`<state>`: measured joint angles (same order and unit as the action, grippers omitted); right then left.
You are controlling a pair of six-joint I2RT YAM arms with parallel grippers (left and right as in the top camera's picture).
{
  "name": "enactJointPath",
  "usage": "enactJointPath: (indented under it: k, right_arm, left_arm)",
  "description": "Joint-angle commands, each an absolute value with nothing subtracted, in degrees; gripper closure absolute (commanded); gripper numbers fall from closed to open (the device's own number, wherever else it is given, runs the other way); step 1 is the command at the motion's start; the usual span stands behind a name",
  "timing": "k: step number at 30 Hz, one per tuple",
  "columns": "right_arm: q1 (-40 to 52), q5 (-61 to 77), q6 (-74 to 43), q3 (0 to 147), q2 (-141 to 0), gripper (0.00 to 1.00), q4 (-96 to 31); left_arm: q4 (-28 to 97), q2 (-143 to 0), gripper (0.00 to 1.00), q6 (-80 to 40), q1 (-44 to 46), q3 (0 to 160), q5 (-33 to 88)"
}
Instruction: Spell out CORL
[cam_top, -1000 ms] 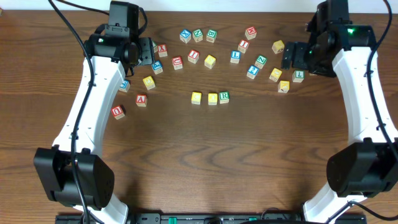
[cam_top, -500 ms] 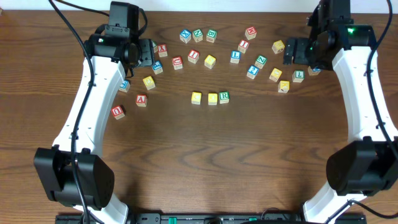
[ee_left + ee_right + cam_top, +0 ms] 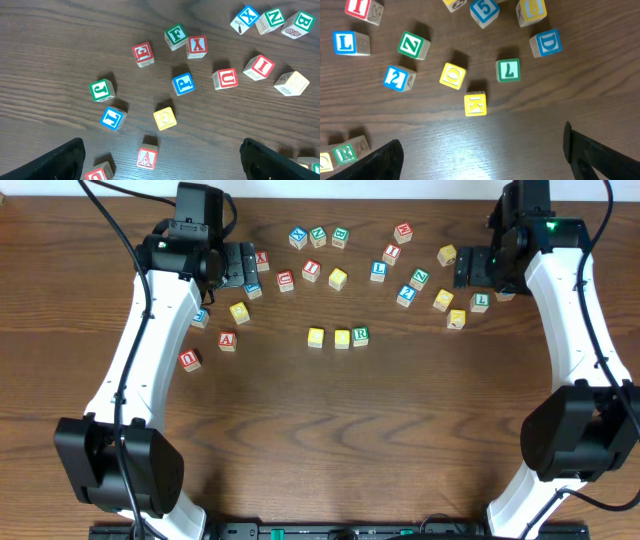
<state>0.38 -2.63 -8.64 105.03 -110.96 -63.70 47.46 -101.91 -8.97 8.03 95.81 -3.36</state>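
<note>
Mid-table stand three cubes in a row: a yellow cube (image 3: 316, 336), a second yellow cube (image 3: 342, 337) and the green R cube (image 3: 360, 335), which also shows at the right wrist view's lower left corner (image 3: 342, 154). A blue L cube (image 3: 378, 270) (image 3: 345, 43) lies among the loose blocks at the back right. Another blue L cube (image 3: 200, 317) (image 3: 111, 118) sits by the left arm. My left gripper (image 3: 241, 266) (image 3: 161, 159) hovers open over the left cluster, above a red A cube (image 3: 146, 157). The right gripper (image 3: 464, 269) (image 3: 481, 145) is open over bare wood, holding nothing.
Loose letter cubes are scattered along the back of the wooden table (image 3: 330, 440). A green L cube (image 3: 508, 70), yellow O (image 3: 453, 76) and yellow K (image 3: 475, 104) lie just ahead of the right gripper. A yellow cube (image 3: 164, 118) and blue P (image 3: 183, 83) lie under the left one.
The left gripper's jaws have spread much wider. The right arm has shifted slightly toward the back. No cube has moved.
</note>
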Motion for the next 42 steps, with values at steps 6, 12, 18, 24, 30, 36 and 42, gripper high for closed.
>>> enactJointPath:
  k: [6, 12, 18, 24, 30, 36, 42]
  right_arm:
    - [0.1, -2.5, -8.1, 106.1, -110.9, 0.04, -63.6]
    - [2.0, 5.6, -8.5, 106.1, -111.1, 0.07, -61.4]
    - [8.0, 7.4, -12.9, 106.1, -114.0, 0.09, -55.5]
    - [14.9, 4.5, -14.8, 114.3, -123.0, 0.11, -52.4]
    - [17.1, 0.1, -17.8, 137.6, -138.2, 0.18, -63.2]
    - [16.7, -0.7, -22.7, 149.0, -147.7, 0.28, -68.6]
    - [16.6, -1.0, -22.2, 149.0, -150.2, 0.28, -68.0]
  left_arm:
    - [47.6, -102.7, 0.02, -8.8, 8.1, 95.8, -3.5]
    - [47.6, -102.7, 0.02, -8.8, 8.1, 95.8, -3.5]
    - [47.6, -102.7, 0.02, -8.8, 8.1, 95.8, -3.5]
    - [47.6, -102.7, 0.02, -8.8, 8.1, 95.8, -3.5]
    - [47.6, -102.7, 0.03, -8.8, 8.1, 95.8, -3.5]
    - [47.6, -102.7, 0.02, -8.8, 8.1, 95.8, -3.5]
    - [47.6, -102.7, 0.03, -8.8, 8.1, 95.8, -3.5]
